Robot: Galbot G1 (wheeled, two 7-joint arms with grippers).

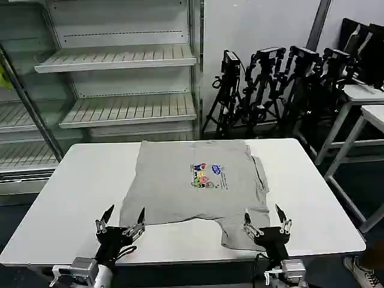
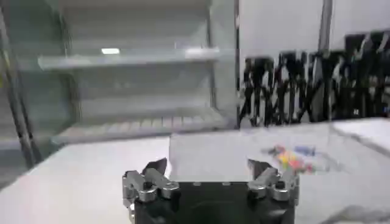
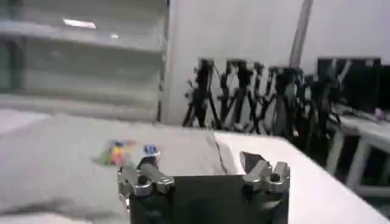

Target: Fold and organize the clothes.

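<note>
Grey shirt (image 1: 192, 186) flat on white desk (image 1: 72, 192), left gripper (image 1: 125, 218) and right gripper (image 1: 264, 217) at near edge, fingers spread

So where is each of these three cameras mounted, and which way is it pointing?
Head view: on the robot's head, looking down at the white table and the grey shirt; both open hands show, the left hand and the right hand.
Left wrist view: on the left arm, facing across the table towards the shelves; its own hand shows.
Right wrist view: on the right arm, facing the tripods; its own hand shows.
Shared: all three see the shirt's colourful print.
</note>
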